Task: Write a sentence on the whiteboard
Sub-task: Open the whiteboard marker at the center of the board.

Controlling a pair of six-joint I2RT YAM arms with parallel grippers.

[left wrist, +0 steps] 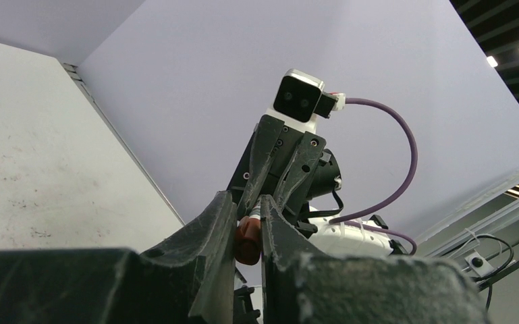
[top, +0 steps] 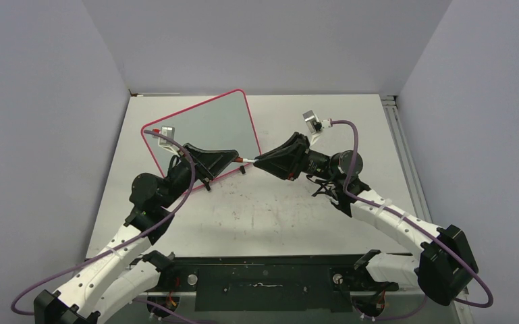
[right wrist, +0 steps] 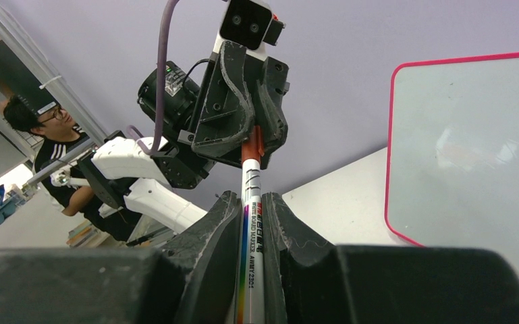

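Item: white whiteboard marker (right wrist: 250, 223), long axis level between the arms. My right end effector (top: 256, 160) clamps its barrel; my left end effector (top: 234, 157) pinches its red-brown cap (left wrist: 246, 239). Also: pink-framed grey whiteboard (top: 209, 128), propped just beyond the left arm, no writing visible.

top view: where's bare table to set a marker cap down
Free: the scuffed white tabletop between both arms, nearside of the pink-framed whiteboard; also the far right corner beyond the right gripper. Crowded: centre, where it and the left gripper clamp the red-capped white marker.

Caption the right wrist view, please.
Right gripper holds a marker whose red cap sits in the left gripper; whiteboard nearby.
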